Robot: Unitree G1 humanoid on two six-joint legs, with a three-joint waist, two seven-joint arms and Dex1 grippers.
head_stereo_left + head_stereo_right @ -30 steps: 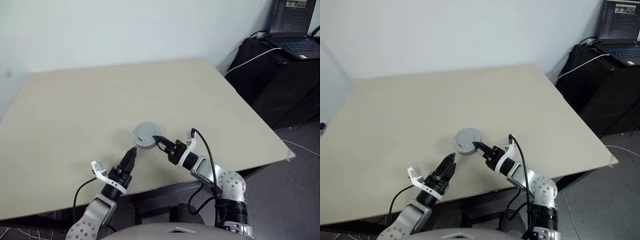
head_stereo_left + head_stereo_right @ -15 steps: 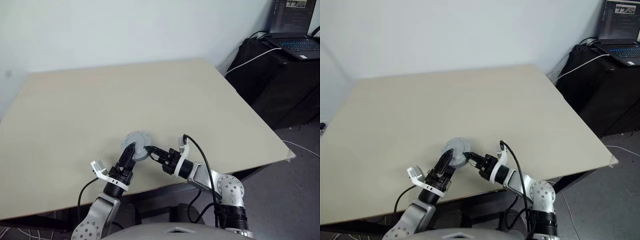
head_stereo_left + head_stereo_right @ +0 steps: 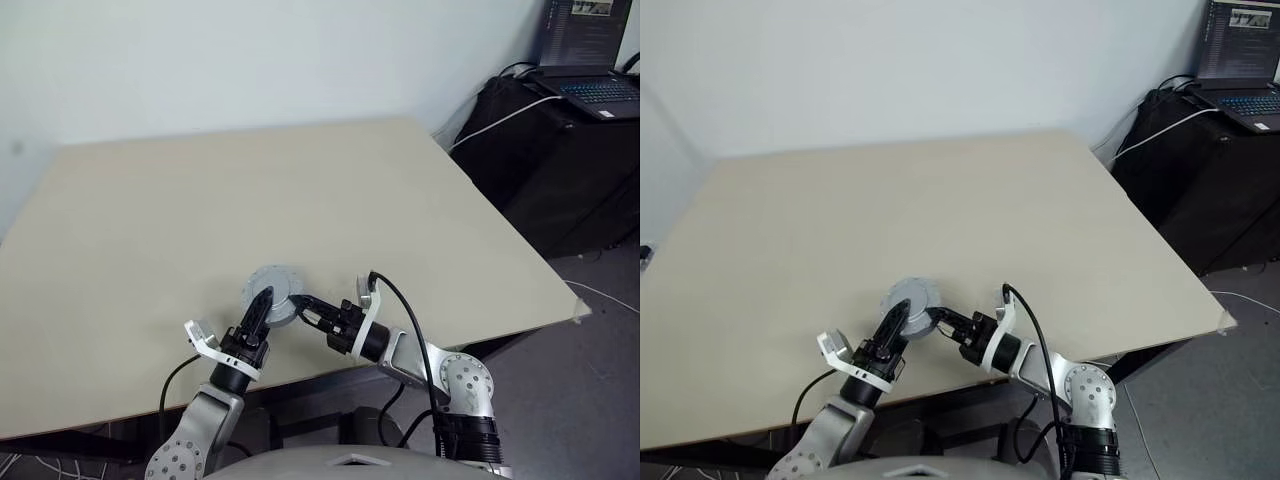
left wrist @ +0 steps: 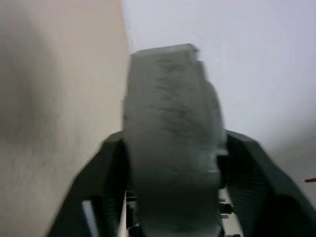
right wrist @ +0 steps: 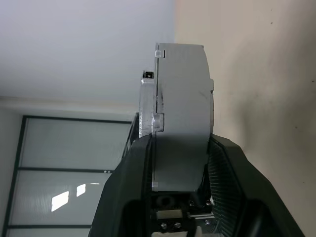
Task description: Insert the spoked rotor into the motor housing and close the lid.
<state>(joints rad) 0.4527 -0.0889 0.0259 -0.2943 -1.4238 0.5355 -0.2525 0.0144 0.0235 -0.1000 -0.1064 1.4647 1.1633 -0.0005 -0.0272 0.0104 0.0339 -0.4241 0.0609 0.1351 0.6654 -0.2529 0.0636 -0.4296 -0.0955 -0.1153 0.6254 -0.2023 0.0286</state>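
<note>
Handover under way near the front edge of the table (image 3: 400, 190): a second ago the grey round assembly was held by the right gripper (image 3: 306, 307) alone, farther out over the table, with the left gripper (image 3: 262, 305) spread wide and short of it. Since then the right arm has drawn the part back toward the robot, and the left fingers have closed in from fully spread to about halfway, now bracketing the disc's near-left rim. Assembly reads as the lid (image 3: 272, 290) seated on the motor housing (image 5: 148, 106); the top face is plain light grey, and the right wrist view shows a thicker grey body with a thinner silver layer stacked against it. Spoked rotor and copper windings are hidden, presumably enclosed. Judgement: insertion and closing look largely done, and this is a two-handed squeeze or a re-grip to seat the lid. Right gripper is clamped on the assembly's edge, one black finger on each flat face, clear in its wrist view. Left gripper has both fingers flanking the grey body in its wrist view, apparently pressing on it, though that view is blurred and the closing may not be finished. Both forearms reach forward, roughly level, converging on the part from left and right. The assembly is held up clear of the table surface.
</note>
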